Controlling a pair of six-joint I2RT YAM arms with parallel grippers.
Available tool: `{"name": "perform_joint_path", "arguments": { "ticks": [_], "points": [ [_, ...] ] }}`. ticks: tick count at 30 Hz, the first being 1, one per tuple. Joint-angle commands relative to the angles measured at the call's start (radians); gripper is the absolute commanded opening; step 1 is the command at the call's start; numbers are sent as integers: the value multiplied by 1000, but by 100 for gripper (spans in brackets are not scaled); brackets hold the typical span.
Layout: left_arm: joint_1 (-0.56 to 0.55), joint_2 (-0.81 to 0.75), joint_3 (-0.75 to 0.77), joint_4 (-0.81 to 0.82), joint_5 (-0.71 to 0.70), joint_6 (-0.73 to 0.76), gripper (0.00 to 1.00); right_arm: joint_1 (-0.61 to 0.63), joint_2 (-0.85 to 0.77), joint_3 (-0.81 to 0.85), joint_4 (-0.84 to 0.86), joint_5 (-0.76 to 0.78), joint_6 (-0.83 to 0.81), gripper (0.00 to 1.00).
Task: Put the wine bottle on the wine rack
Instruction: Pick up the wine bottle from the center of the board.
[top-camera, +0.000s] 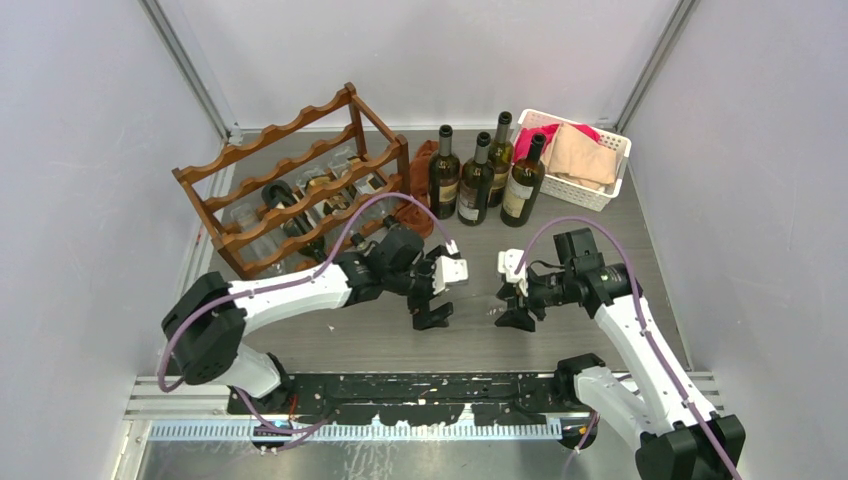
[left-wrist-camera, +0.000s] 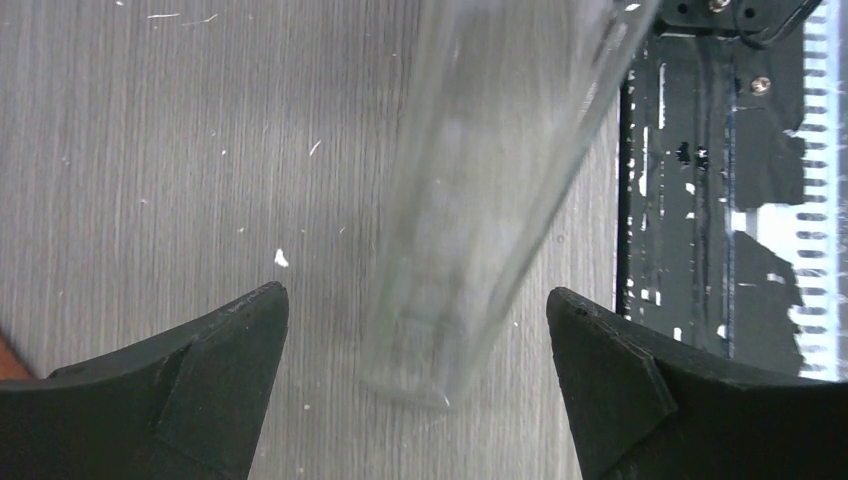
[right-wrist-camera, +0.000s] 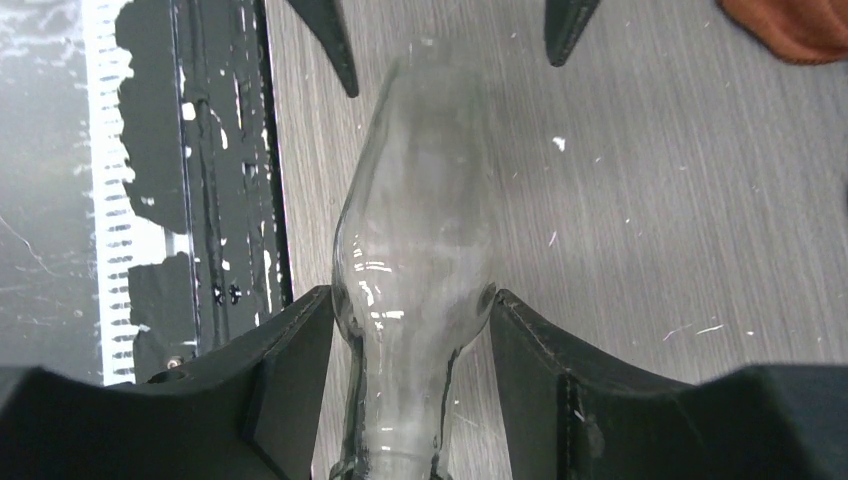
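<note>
A clear glass wine bottle (right-wrist-camera: 420, 190) lies level above the table between my two grippers; it barely shows in the top view (top-camera: 478, 292). My right gripper (right-wrist-camera: 412, 300) is shut on its shoulder, just where the neck begins, both fingers touching the glass. My left gripper (left-wrist-camera: 418, 300) is open, its fingers (left-wrist-camera: 200, 380) wide on either side of the bottle's base (left-wrist-camera: 410, 380), not touching it. The dark reddish-brown wine rack (top-camera: 262, 145) stands at the back left, behind the left arm, with several bottles lying in it.
Several dark bottles (top-camera: 480, 180) stand upright at the back centre. A white basket (top-camera: 600, 190) with cloths sits at the back right. A brown object (top-camera: 420, 200) lies beside the rack. The black base rail (top-camera: 420, 390) runs along the near edge.
</note>
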Motion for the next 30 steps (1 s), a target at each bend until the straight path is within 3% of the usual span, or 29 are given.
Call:
{"name": "perform_joint_path", "arguments": {
  "ticks": [1, 9, 13, 16, 18, 19, 30],
  "points": [
    [-9, 61, -7, 201, 12, 75, 100, 4, -54, -41, -24, 23, -88, 3],
    [-12, 191, 55, 189, 138, 140, 100, 4, -28, -53, -5, 23, -115, 4],
    [-14, 227, 59, 208, 137, 105, 93, 3, -20, -60, -1, 25, -115, 6],
    [-14, 253, 90, 175, 140, 75, 68, 3, -19, -68, 6, 23, -111, 11],
    [-12, 265, 115, 146, 140, 56, 13, 3, -15, -73, 9, 27, -110, 14],
    [-13, 264, 116, 157, 140, 40, 3, 3, -11, -75, 10, 31, -110, 16],
    [-17, 221, 131, 187, 134, 31, 0, 4, 44, -105, 76, 52, -98, 52]
  ]
}}
